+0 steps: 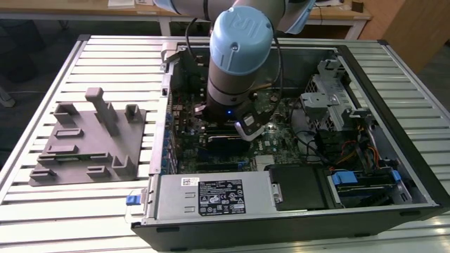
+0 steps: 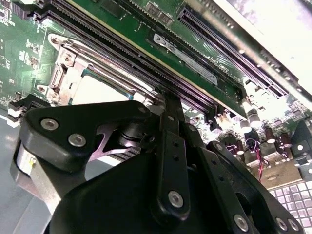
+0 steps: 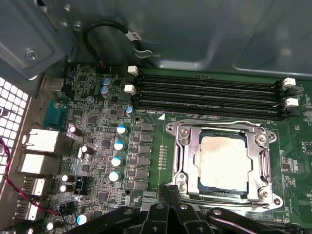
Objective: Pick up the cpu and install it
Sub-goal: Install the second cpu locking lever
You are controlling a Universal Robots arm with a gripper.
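The cpu, a pale silver square chip, lies flat inside the metal socket frame on the green motherboard. In the second wrist view the cpu shows just beyond the black gripper linkage. My gripper hangs low over the board at the socket frame's edge, beside the chip and not on it. Its fingers meet, shut, with nothing seen between them. In the exterior view the arm's blue-capped wrist reaches down into the open computer case and hides the socket.
A grey plastic fixture with upright posts lies on the slatted table at the exterior view's left. Inside the case are a silver power supply, a glossy black block and a drive cage. Empty memory slots run beside the socket.
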